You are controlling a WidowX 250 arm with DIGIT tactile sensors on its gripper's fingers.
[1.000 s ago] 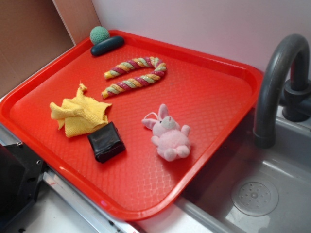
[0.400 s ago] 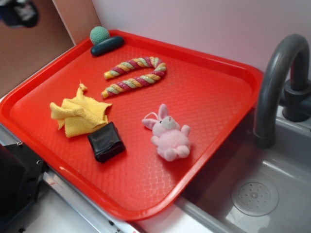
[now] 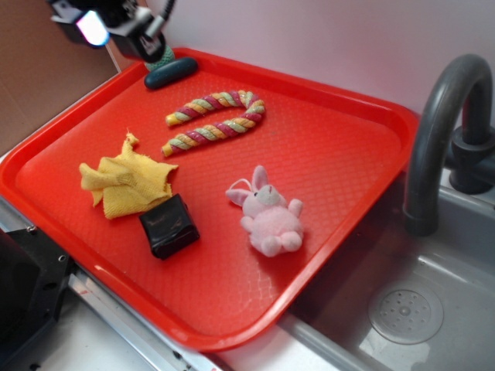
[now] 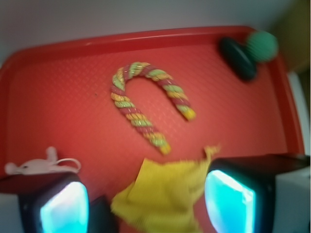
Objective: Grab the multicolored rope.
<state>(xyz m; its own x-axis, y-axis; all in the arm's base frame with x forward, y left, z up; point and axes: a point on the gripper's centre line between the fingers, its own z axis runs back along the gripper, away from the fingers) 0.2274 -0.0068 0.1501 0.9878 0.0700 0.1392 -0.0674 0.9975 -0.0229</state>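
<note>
The multicolored rope (image 3: 216,117) lies bent into a U on the red tray (image 3: 348,178), toward its back; its pink, yellow and green twists also show in the wrist view (image 4: 146,104). My gripper (image 3: 108,27) hangs high at the upper left, over the tray's far left corner and well apart from the rope. In the wrist view the gripper (image 4: 146,204) is open with nothing between its glowing pads (image 4: 228,201), and the yellow cloth sits far below the gap.
On the tray lie a yellow cloth (image 3: 128,184), a black block (image 3: 168,225), a pink plush bunny (image 3: 268,215), and a dark oblong (image 3: 170,73) with a green ball partly behind my gripper. A sink (image 3: 402,309) and grey faucet (image 3: 441,124) stand on the right.
My gripper has come into the exterior view from the upper left and moved right, now covering most of the green ball. The objects on the tray have not moved.
</note>
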